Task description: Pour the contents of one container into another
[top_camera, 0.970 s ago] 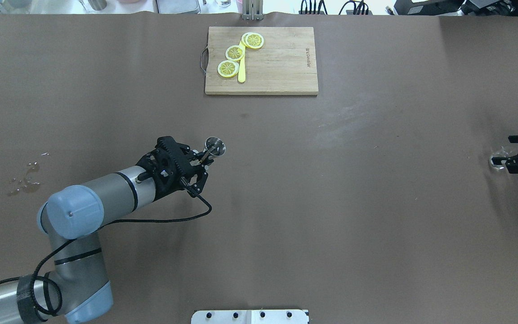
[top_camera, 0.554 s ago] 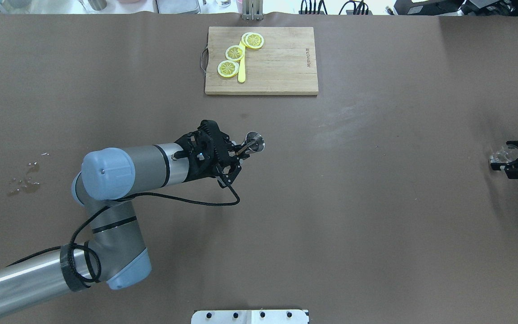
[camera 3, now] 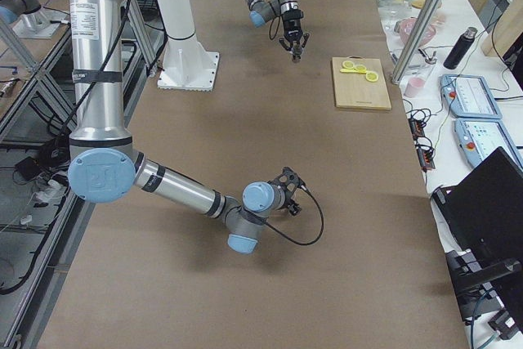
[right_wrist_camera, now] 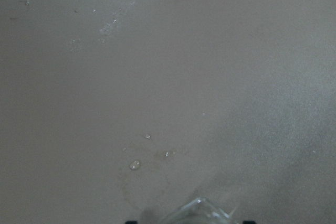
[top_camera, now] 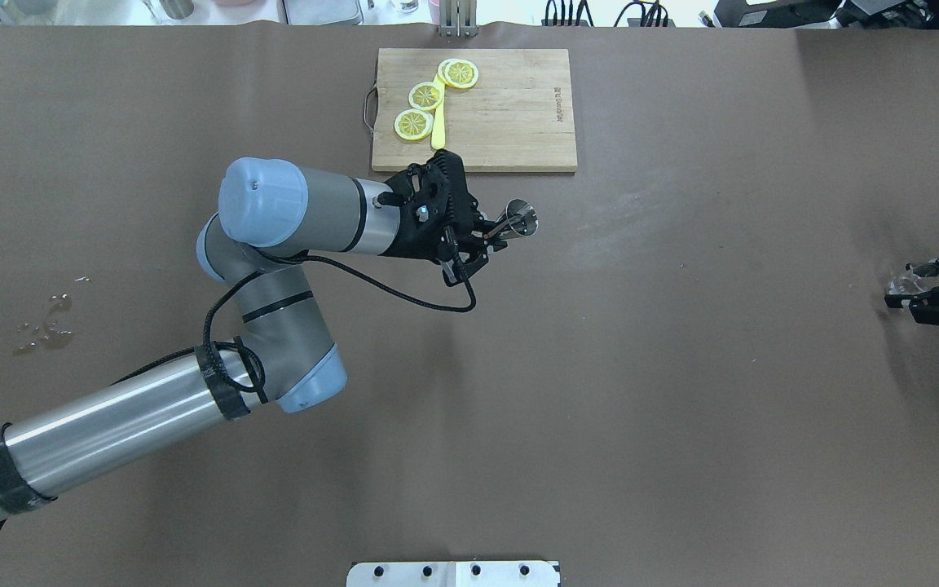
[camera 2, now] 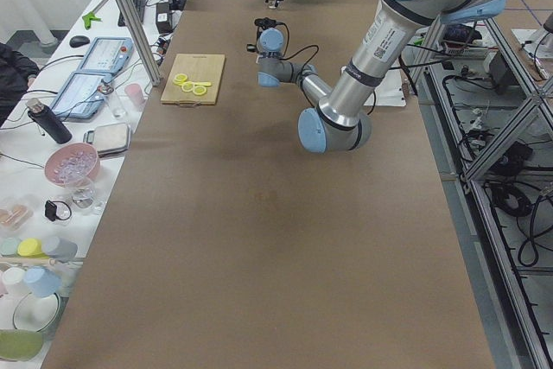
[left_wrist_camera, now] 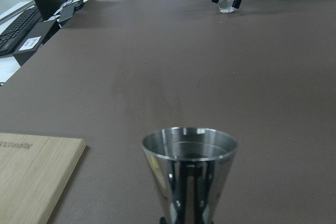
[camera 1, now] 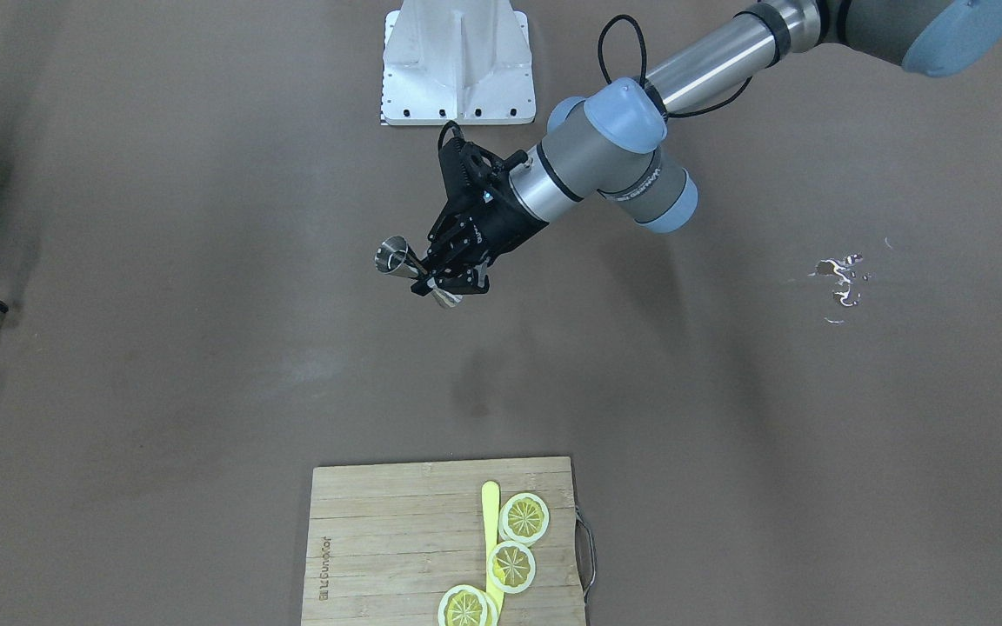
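Note:
My left gripper [top_camera: 492, 232] is shut on the narrow waist of a steel jigger [top_camera: 520, 220], held above the table just in front of the cutting board. The left wrist view shows the jigger [left_wrist_camera: 189, 174] upright with its open cone on top. Far off at the table's right end, my right gripper [top_camera: 914, 287] is closing on a small clear glass [top_camera: 898, 284]. The same glass [left_wrist_camera: 227, 1] appears between the black fingers in the left wrist view. Only the glass rim [right_wrist_camera: 202, 209] shows in the right wrist view.
A wooden cutting board [top_camera: 510, 114] with three lemon slices [top_camera: 426, 96] and a yellow knife [top_camera: 438, 130] lies at the far middle. A water spill [top_camera: 46, 322] marks the table's left side, and droplets [right_wrist_camera: 135, 164] lie under the glass. The robot's white base plate [top_camera: 453, 573] is at the near edge.
My left arm has swung the jigger to the right and away from the robot, toward the cutting board. The right gripper at the glass has shifted slightly.

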You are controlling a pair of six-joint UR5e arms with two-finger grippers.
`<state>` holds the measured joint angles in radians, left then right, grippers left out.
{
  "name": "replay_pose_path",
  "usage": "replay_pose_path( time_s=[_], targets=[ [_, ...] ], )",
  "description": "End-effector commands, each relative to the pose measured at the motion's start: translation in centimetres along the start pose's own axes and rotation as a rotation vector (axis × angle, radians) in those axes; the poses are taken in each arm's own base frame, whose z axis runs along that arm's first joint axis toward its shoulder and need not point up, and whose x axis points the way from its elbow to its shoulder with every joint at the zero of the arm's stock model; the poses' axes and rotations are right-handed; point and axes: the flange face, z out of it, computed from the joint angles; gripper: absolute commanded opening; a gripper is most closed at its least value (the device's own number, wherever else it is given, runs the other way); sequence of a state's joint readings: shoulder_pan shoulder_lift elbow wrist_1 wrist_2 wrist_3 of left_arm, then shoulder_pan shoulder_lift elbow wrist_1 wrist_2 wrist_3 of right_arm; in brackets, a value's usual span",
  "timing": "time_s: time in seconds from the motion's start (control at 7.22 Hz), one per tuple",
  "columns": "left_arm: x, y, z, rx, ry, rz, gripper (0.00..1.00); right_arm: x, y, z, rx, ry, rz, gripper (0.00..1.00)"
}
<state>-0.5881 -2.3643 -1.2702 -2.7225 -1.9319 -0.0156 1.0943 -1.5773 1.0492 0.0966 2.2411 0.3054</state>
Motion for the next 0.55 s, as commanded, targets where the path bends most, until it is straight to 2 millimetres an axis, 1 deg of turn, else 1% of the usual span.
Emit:
replay_pose_path(
  time_s=[0.0, 0.14, 0.28, 0.42],
  targets=[
    [-1.9, -2.5, 3.6, 0.028, 0.016, 0.017, 0.00, 0.0, 0.3, -0.1, -0.004, -0.001, -0.002, 0.16],
    [-2.3, -3.6, 5.3, 0.019, 0.028, 0.015, 0.00, -0.2, 0.1, -0.3, 0.004, -0.004, -0.012, 0.00],
    [-2.6, -4.5, 6.4, 0.016, 0.029, 0.014, 0.00, -0.5, -0.1, -0.4, 0.011, -0.026, -0.022, 0.00],
    [-2.6, -4.8, 7.2, 0.015, 0.031, 0.011, 0.00, -0.7, -0.8, -0.5, 0.023, -0.031, -0.032, 0.00]
  ],
)
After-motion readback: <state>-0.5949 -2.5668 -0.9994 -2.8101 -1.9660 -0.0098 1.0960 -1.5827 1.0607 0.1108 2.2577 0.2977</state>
